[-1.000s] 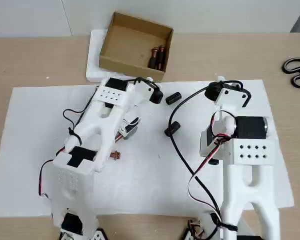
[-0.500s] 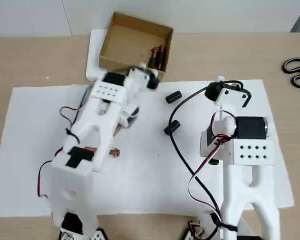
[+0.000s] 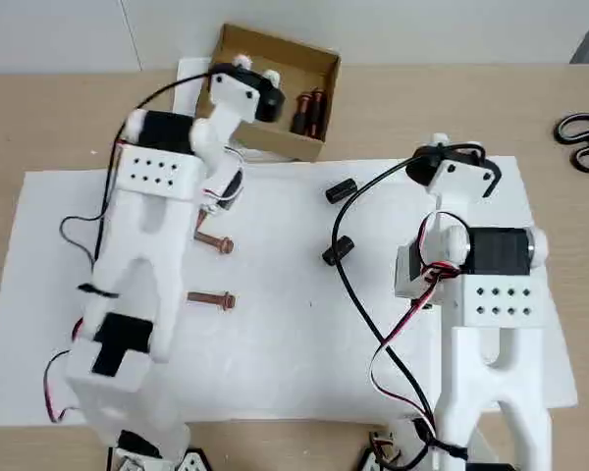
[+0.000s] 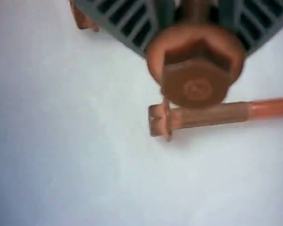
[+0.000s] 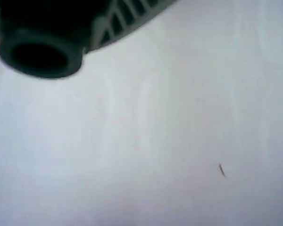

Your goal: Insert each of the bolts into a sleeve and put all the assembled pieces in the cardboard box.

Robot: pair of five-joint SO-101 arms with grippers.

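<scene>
- The copper-coloured hex-flange bolt (image 4: pixel 195 70) hangs in your left gripper (image 4: pixel 195 16), head toward the wrist camera, above the far-left part of the white paper sheet (image 3: pixel 294 363).
- Its partner, the short black tubular sleeve (image 5: pixel 40 54), sits in your right gripper (image 5: pixel 80 23), bore open to the camera, over the sheet's right half. The two pieces are well apart.
- A second bolt (image 3: pixel 214 242) and a third bolt (image 3: pixel 211 299) lie on the sheet's left half. A spare sleeve (image 3: pixel 341 189) and a second spare sleeve (image 3: pixel 338 251) lie near its middle.
- The brown cardboard box (image 3: pixel 293 144) at the sheet's far edge holds two finished pieces (image 3: pixel 309 113).
- Risk: I judge alignment to be the weak point. If the bolt sits tilted in the jaws, its tip will catch the sleeve's rim and could lever either piece out of its grip.
- Risk: the right arm's black cable (image 3: pixel 358 314) runs just beside the second spare sleeve, so swinging that arm may drag the sleeve along.
- Risk: a loose bolt lies on the sheet beneath the held one, so a low pass could knock it.
- Left fingers: clenched on the bolt's shank, parted only by the shank's width.
- Right fingers: clamped on the sleeve's side. You can see one ribbed jaw against it; the other is hidden.
- Black-handled scissors (image 3: pixel 581 137) lie at the table's (image 3: pixel 59 118) right edge, well clear.
</scene>
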